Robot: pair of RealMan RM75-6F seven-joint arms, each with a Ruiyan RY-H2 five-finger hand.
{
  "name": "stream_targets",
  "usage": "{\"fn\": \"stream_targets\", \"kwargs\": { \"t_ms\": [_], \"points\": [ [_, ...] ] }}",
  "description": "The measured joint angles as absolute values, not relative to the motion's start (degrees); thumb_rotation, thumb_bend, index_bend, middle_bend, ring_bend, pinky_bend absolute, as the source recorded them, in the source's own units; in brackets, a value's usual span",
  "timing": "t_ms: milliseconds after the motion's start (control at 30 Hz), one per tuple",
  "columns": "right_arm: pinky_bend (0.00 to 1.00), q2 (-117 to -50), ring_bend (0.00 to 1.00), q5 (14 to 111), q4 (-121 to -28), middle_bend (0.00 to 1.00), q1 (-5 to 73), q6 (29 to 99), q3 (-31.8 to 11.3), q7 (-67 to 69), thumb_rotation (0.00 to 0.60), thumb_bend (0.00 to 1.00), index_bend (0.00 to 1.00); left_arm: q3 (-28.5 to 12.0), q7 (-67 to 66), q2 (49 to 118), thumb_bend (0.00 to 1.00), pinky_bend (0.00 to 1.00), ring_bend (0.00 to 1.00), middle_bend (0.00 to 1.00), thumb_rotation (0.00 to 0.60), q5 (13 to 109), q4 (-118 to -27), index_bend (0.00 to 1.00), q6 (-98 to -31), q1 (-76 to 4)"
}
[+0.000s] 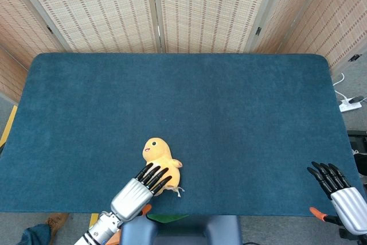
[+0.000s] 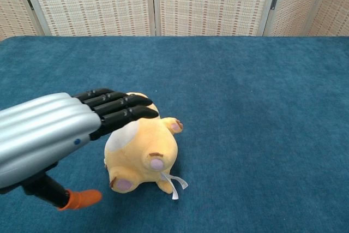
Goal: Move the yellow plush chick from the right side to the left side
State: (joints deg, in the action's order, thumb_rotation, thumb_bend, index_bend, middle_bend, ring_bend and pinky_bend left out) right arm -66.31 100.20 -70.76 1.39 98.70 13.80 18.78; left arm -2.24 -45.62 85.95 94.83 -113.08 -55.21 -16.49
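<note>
The left hand [image 1: 139, 190] is reaching over the yellow plush chick [image 1: 158, 159] from the near-left, its dark fingers [image 2: 117, 107] held out nearly straight and side by side, its orange-tipped thumb [image 2: 80, 198] hanging below; it is holding nothing. The risk here is that flat fingers coming down on the rounded belly are more likely to press or roll the soft toy than to enclose it, and a thumb that is staying low on the near side could nudge the chick away across the blue cloth. The chick is lying on its back near the table's front edge, slightly left of centre, head pointing away, directly beneath the fingertips; whether they are touching it cannot be told. The right hand [image 1: 340, 192] is hanging empty, fingers spread, off the table's [image 1: 229, 113] near right corner.
</note>
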Motion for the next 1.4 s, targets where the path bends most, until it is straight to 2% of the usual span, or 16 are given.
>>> {"fn": "stream_targets", "kwargs": {
  "t_ms": [233,400,567,600,633,667,733,800,900,1100,1400],
  "points": [
    [0.0,-65.38,0.0,100.27,-71.14,0.0,1.34,97.14,12.86,20.5,0.6,0.06,0.0,-6.06,-51.77,91.32,0.23,0.04,0.0,0.0,0.6,85.65,-110.43,0.0,-51.46,-21.5],
    [0.0,-64.74,0.0,100.43,-71.21,0.0,1.25,96.55,12.51,22.32,0.6,0.07,0.0,-7.49,-52.78,92.77,0.23,0.04,0.0,0.0,0.6,80.19,-107.21,0.0,-50.43,-24.2],
    [0.0,-64.24,0.0,100.77,-71.53,0.0,1.35,95.34,12.17,23.42,0.6,0.08,0.0,-7.4,-51.31,93.81,0.23,0.07,0.0,0.0,0.6,76.63,-103.07,0.07,-49.68,-26.67],
    [0.0,-64.23,0.0,100.79,-71.57,0.0,1.34,95.19,12.1,23.36,0.6,0.08,0.0,-7.15,-50.78,93.99,0.23,0.14,0.01,0.02,0.6,76.3,-102.52,0.12,-49.58,-27.07],
    [0.0,-64.2,0.0,100.85,-71.67,0.0,1.34,94.96,12.06,23.28,0.6,0.09,0.0,-6.76,-50.16,94.29,0.25,0.27,0.09,0.11,0.6,76.16,-101.9,0.2,-49.68,-27.46],
    [0.0,-64.15,0.0,100.9,-71.78,0.0,1.34,94.76,12.05,23.27,0.6,0.09,0.0,-6.59,-49.89,94.5,0.28,0.43,0.2,0.24,0.6,76.38,-101.63,0.3,-50.06,-27.55],
    [0.0,-64.01,0.0,100.98,-72.1,0.0,1.29,94.45,11.94,23.19,0.6,0.09,0.0,-6.39,-49.33,95.23,0.42,0.82,0.53,0.61,0.6,78.15,-101.05,0.58,-52.0,-27.38],
    [0.0,-63.96,0.0,100.93,-72.21,0.0,1.23,94.22,11.79,23.03,0.6,0.09,0.0,-6.1,-47.74,96.1,0.52,0.99,0.69,0.8,0.6,80.92,-99.87,0.72,-54.63,-27.09],
    [0.0,-63.94,0.0,100.88,-72.45,0.0,1.26,93.46,11.65,22.77,0.6,0.09,0.0,-5.12,-41.64,97.28,0.57,1.0,0.75,0.88,0.6,87.64,-96.72,0.75,-60.27,-26.64],
    [0.0,-63.87,0.0,100.9,-73.31,0.0,1.36,91.99,11.43,21.64,0.6,0.09,0.0,-1.71,-30.28,96.46,0.62,1.0,0.77,0.91,0.6,102.39,-91.7,0.76,-74.35,-25.13],
    [0.0,-64.16,0.0,101.29,-75.33,0.0,1.17,90.8,11.26,18.63,0.6,0.09,0.0,3.21,-22.67,83.36,0.61,1.0,0.77,0.9,0.6,108.49,-87.5,0.76,-89.35,-19.19]
  ]
}}
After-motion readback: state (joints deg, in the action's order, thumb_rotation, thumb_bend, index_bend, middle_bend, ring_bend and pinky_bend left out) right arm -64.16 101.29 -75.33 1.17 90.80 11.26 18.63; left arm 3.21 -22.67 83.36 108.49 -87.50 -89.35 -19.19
